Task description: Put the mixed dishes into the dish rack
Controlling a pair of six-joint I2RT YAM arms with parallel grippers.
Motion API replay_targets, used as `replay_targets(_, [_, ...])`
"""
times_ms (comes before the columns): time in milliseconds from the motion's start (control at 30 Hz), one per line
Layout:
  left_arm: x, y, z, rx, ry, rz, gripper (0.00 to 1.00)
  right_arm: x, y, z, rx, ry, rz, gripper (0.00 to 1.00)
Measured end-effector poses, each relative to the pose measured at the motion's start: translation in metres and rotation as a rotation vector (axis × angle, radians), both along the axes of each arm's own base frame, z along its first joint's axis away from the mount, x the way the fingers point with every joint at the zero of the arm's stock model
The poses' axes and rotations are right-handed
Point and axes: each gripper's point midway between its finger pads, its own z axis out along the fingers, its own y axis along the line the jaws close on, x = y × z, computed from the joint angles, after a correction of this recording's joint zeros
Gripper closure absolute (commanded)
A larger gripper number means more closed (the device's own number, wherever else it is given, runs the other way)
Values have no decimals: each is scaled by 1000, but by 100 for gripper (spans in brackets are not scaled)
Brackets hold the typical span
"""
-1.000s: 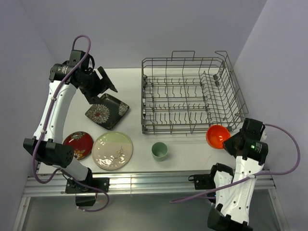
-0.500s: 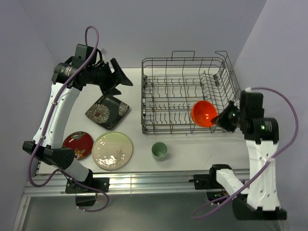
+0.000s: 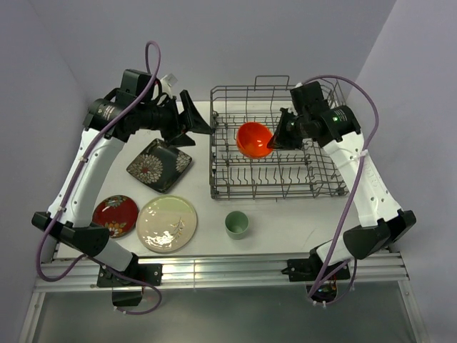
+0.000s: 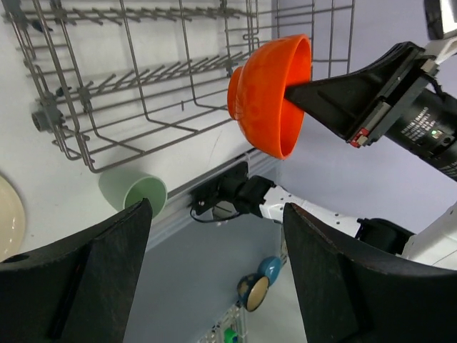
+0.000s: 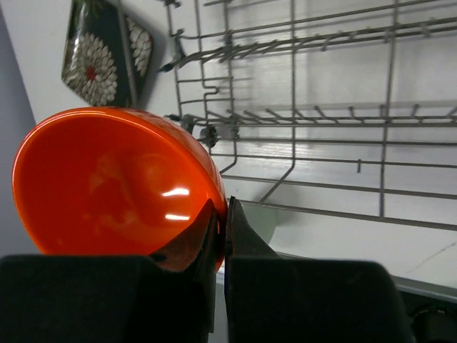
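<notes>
My right gripper (image 3: 275, 139) is shut on the rim of the small orange bowl (image 3: 253, 138) and holds it tilted above the left part of the grey wire dish rack (image 3: 332, 153). The bowl also shows in the right wrist view (image 5: 114, 179) and in the left wrist view (image 4: 268, 93). My left gripper (image 3: 196, 118) is open and empty, raised just left of the rack. The black square floral plate (image 3: 158, 165), the small red flowered plate (image 3: 116, 214), the cream plate with leaf sprig (image 3: 167, 224) and the pale green cup (image 3: 236, 224) lie on the table.
The rack (image 4: 136, 78) has rows of upright tines and raised wire handles at its back. The table's near edge is a metal rail (image 3: 228, 268). Purple-grey walls close in the back and both sides.
My right arm has carried the orange bowl from the rack's right front to above its left part. My left gripper has risen from over the black plate towards the rack's left edge.
</notes>
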Motion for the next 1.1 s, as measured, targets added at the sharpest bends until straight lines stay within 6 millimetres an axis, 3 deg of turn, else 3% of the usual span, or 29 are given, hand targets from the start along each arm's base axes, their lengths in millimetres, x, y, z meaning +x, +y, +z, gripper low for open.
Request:
replay_targets(333, [-7, -18, -27, -77, 107, -44, 15, -11, 50, 9, 70, -21, 192, 100])
replay_targets(533, [-7, -30, -18, -134, 103, -63, 15, -11, 64, 2, 62, -9, 257, 100])
replay_targets(767, [-16, -44, -23, -126, 130, -94, 17, -6, 74, 11, 54, -44, 306, 100])
replay_targets(1033, [-7, -49, -51, -24, 185, -51, 39, -12, 77, 12, 8, -70, 348, 100])
replay_targets(1100, [-5, -46, -55, -3, 190, -32, 53, -14, 76, 10, -19, -72, 356, 100])
